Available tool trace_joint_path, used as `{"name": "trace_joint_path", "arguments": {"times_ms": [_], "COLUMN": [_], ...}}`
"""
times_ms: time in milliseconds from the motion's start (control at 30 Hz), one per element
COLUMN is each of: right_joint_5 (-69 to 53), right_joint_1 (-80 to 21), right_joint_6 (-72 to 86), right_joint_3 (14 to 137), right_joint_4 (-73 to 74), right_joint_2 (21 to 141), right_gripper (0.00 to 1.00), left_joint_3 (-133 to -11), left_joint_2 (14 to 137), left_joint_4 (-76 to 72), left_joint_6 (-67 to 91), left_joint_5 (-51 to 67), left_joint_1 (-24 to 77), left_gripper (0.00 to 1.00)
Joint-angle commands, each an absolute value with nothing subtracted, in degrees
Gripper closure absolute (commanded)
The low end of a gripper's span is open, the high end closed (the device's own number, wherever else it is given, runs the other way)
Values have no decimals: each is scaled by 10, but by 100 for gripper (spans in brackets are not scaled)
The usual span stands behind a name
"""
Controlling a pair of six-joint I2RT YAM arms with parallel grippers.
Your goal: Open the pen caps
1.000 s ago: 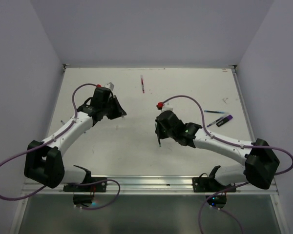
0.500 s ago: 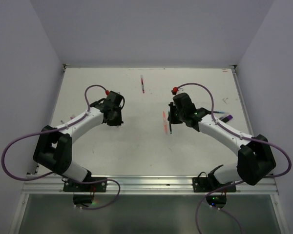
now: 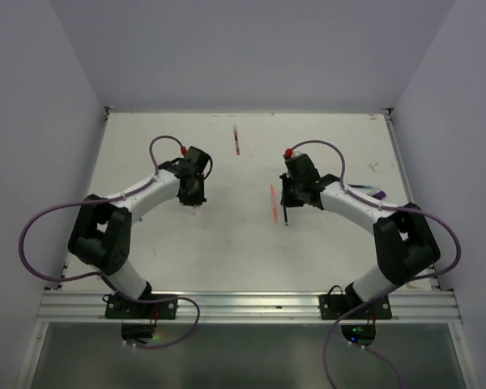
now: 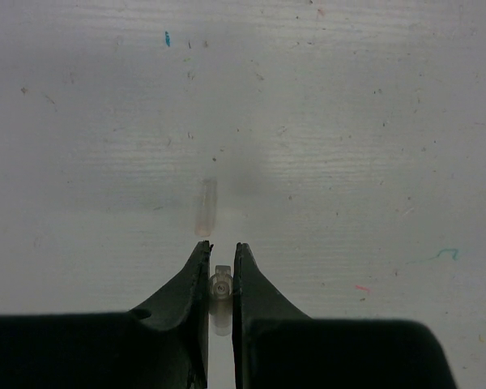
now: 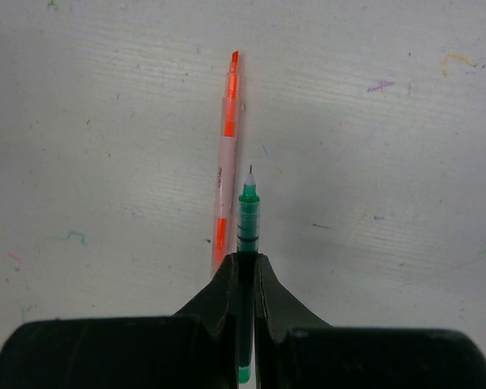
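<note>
1. A small whitish translucent plastic cap sits between the fingers of the left gripper. It lies a little back from the fingertips, with its round open end facing the wrist camera.
2. The left gripper's jaws are drawn in tight on this cap, leaving only a narrow slit between the tips.
3. Just ahead of those fingertips and slightly to their left, a second pale short plastic tube lies flat on the white scuffed table. It is blurred and clear of the fingers.
4. The right gripper is clamped on a slim green plastic pen. The pen runs straight forward out of the jaws, and its fine bare point is exposed, with no cap on it.
5. Just left of the green pen, an orange and clear plastic pen lies on the table. It is almost parallel to the green pen, and its orange tip is bare and reaches further forward.
6. From above, the left gripper and the right gripper face the middle of the table, well apart. The orange pen lies beside the right one.
7. Beyond both grippers, a dark red pen lies near the far edge.
8. A purple-ended pen lies off to the right, behind the right arm.
</note>
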State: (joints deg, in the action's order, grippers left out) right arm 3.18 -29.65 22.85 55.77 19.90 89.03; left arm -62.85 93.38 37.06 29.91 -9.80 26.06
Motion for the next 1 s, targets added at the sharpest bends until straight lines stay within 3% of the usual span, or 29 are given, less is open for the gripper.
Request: {"name": "trace_joint_path", "arguments": {"times_ms": [0,500,967], "right_joint_5": [13,5,2], "right_joint_1": [-294,-286,-270], "right_joint_6": [214,208,198], "right_joint_3": [589,592,605], "right_joint_4": [172,158,146], "right_joint_2": [904,930,967], "right_gripper": [100,100,100], "left_joint_3": [-656,-663,-650], "left_joint_2": [952,987,1005], "left_joint_4": [372,403,387], "left_joint_6": [282,292,292], "left_joint_5": [-120,-235,-258], "left_joint_1": [263,258,233], "left_gripper": [100,100,100]}}
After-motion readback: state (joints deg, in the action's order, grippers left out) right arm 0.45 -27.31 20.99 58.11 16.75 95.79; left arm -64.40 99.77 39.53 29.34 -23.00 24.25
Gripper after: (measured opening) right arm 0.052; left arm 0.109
